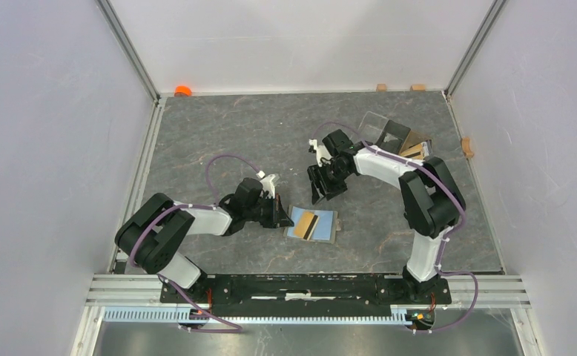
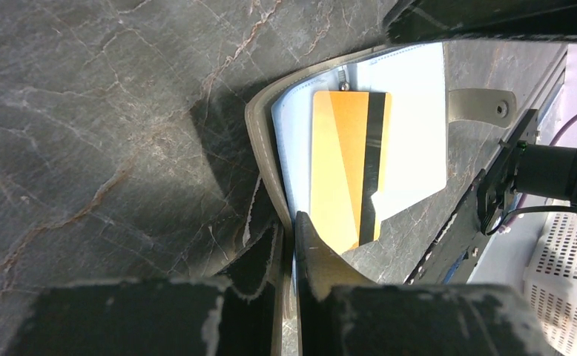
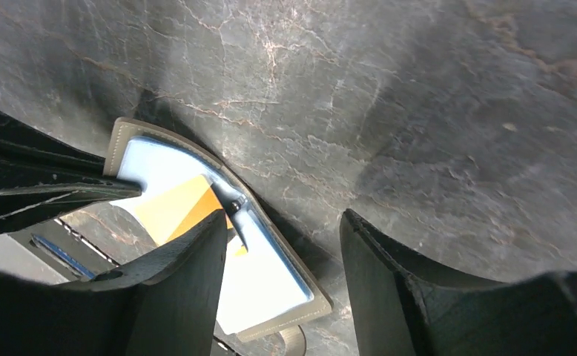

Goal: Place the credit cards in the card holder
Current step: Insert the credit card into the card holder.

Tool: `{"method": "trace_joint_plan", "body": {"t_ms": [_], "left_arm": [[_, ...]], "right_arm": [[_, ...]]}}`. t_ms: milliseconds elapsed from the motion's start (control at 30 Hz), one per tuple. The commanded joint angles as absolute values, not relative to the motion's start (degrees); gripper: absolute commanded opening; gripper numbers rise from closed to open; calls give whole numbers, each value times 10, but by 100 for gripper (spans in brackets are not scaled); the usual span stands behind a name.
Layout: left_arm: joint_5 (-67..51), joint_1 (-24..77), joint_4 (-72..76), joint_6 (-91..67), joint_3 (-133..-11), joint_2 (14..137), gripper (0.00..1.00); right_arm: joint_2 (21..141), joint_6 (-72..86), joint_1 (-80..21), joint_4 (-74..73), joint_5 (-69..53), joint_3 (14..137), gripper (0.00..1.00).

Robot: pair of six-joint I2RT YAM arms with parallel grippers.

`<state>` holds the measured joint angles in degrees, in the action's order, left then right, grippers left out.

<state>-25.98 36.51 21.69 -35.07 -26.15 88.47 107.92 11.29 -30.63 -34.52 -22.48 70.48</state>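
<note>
Card holder (image 1: 327, 225) in left end effector (image 1: 285, 216); right end effector (image 1: 321, 192) open

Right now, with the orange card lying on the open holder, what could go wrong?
The orange card lies on the pale inside of the card holder, perhaps not tucked in; a tilt may slide it off.
The left gripper pinches only the holder's edge, so it may slip.
The open right gripper hangs close; it could bump the holder.

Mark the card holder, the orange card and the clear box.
card holder (image 1: 325, 225), top view, pale blue inside.
orange card (image 2: 341, 163), left wrist view, card's middle.
clear box (image 1: 395, 133), top view, dark compartment.
</note>
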Motion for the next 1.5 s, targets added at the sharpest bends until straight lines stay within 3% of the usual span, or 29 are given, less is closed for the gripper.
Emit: {"method": "trace_joint_plan", "body": {"t_ms": [0, 167, 367, 467, 700, 1033, 1467], "left_arm": [[-252, 369, 216, -365, -253, 870, 9], [-238, 369, 190, -362, -255, 840, 29], [-228, 368, 162, -349, -258, 808, 45], [-228, 368, 159, -347, -261, 802, 47], [-236, 367, 169, -344, -268, 819, 42], [-250, 367, 188, -349, -271, 841, 25], [-260, 367, 194, -345, -273, 855, 21]], "right_arm": [[997, 143, -310, -318, -184, 681, 62], [905, 214, -328, -266, -180, 603, 61], [837, 312, -366, -192, -184, 514, 59], [814, 358, -383, -148, -177, 469, 57], [789, 437, -397, -69, -170, 386, 51], [832, 447, -404, -39, -165, 374, 47], [870, 450, -405, -16, -134, 369, 44]]}}
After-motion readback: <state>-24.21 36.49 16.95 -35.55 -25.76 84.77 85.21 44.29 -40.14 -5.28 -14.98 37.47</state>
